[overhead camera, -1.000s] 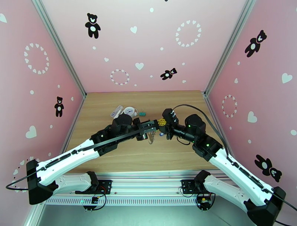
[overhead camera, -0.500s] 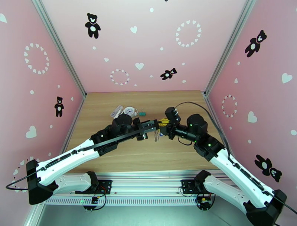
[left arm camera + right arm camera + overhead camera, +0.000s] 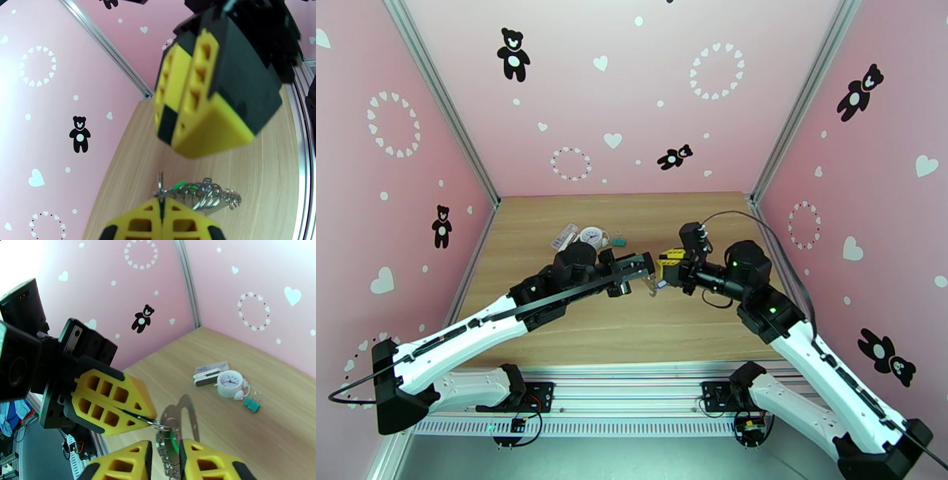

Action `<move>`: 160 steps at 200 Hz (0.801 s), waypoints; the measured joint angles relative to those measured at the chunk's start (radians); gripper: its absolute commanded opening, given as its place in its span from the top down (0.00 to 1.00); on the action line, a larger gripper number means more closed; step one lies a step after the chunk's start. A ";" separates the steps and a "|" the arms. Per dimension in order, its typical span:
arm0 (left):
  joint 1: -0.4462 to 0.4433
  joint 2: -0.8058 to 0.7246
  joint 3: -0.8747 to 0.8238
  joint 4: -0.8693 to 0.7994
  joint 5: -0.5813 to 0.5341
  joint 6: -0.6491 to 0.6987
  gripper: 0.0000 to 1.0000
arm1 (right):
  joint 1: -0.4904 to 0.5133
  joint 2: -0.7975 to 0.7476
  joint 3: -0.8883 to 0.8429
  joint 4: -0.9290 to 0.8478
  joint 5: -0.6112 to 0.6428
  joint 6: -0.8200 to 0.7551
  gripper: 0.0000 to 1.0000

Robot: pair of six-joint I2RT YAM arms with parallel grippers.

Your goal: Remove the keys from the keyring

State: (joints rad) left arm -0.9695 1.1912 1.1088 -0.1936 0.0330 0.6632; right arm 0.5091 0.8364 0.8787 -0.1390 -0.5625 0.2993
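Right gripper [image 3: 165, 444] withdrew from left gripper's [image 3: 148, 418] keyring [image 3: 192, 413]

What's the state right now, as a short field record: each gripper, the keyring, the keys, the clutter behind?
left gripper: shut on a small metal ring of the keyring, held up off the table
right gripper: close beside it, narrow gap between fingers; grip unclear
chain: hangs from the held ring
green key: among the chain's rings
blue key: cannot make out
behind: clock, binder clip
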 measured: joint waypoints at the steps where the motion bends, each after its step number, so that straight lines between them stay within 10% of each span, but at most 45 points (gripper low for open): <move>1: 0.000 0.000 0.000 0.000 0.000 0.000 1.00 | 0.000 0.000 0.000 -0.001 -0.003 0.000 0.69; 160: 0.000 0.000 0.000 0.002 0.015 -0.014 1.00 | 0.065 0.101 0.000 0.015 -0.020 -0.183 0.60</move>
State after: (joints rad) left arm -0.9695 1.1912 1.1088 -0.1921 0.0483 0.6495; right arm 0.5743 0.9371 0.8787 -0.1242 -0.5827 0.1158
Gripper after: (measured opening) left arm 0.049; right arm 0.396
